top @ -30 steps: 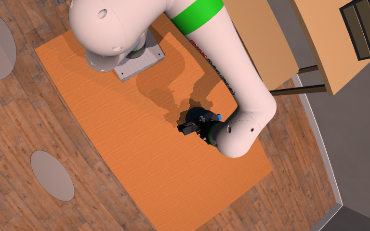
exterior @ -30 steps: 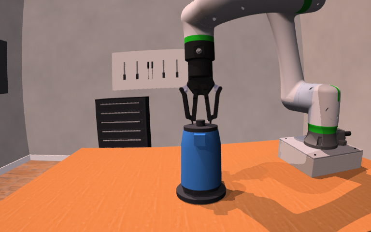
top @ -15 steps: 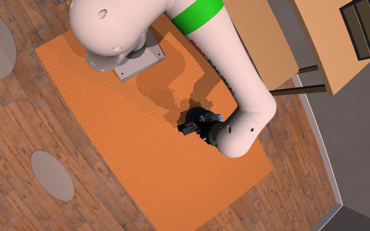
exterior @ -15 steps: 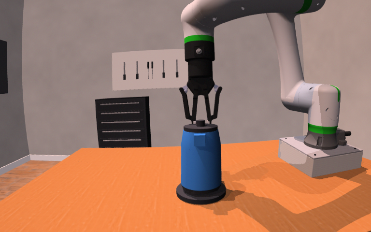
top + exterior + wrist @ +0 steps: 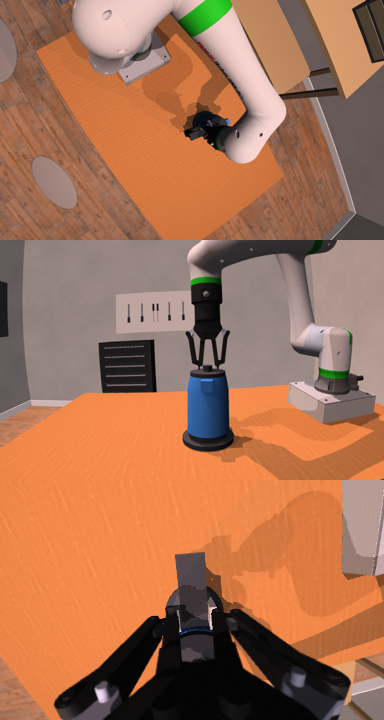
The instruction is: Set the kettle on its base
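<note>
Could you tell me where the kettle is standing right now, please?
In the exterior view the blue kettle stands upright on its round black base, mid-table, left of the arm's pedestal, with the gripper shut on its handle.

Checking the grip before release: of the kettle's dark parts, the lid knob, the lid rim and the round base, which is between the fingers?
None of them: the gripper is shut on the handle, fingertips either side. The round base lies on the table.
</note>
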Robot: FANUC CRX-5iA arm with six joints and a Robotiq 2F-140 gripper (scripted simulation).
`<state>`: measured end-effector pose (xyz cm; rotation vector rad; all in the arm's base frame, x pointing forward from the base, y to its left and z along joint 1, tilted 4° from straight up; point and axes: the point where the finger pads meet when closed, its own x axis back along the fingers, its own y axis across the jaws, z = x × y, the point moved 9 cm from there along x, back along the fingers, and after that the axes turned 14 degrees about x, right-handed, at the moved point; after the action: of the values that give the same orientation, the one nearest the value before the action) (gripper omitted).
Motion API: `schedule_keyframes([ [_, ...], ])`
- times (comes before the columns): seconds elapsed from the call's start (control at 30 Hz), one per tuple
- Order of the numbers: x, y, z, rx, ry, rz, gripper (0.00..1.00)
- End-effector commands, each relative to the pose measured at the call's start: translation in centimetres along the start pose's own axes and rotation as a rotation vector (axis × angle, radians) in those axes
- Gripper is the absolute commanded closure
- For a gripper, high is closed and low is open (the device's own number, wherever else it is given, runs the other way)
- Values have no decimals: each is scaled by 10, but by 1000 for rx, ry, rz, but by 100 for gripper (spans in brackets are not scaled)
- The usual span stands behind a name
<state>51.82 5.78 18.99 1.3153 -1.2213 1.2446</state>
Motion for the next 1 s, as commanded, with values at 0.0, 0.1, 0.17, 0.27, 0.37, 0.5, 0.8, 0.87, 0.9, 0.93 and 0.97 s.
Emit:
schedule_keyframes([
  [0.0, 0, 0, 0, 0, 0, 0, 100],
  [0.1, 0, 0, 0, 0, 0, 0, 100],
  [0.17, 0, 0, 0, 0, 0, 0, 100],
  [0.27, 0, 0, 0, 0, 0, 0, 100],
  [0.37, -2, 0, 0, 0, 0, 0, 100],
  [0.5, -3, 0, 0, 0, 0, 0, 100],
  [0.8, -3, 0, 0, 0, 0, 0, 100],
  [0.87, -3, 0, 0, 0, 0, 0, 100],
  [0.9, -3, 0, 0, 0, 0, 0, 100],
  [0.93, -3, 0, 0, 0, 0, 0, 100],
  [0.97, -3, 0, 0, 0, 0, 0, 100],
])
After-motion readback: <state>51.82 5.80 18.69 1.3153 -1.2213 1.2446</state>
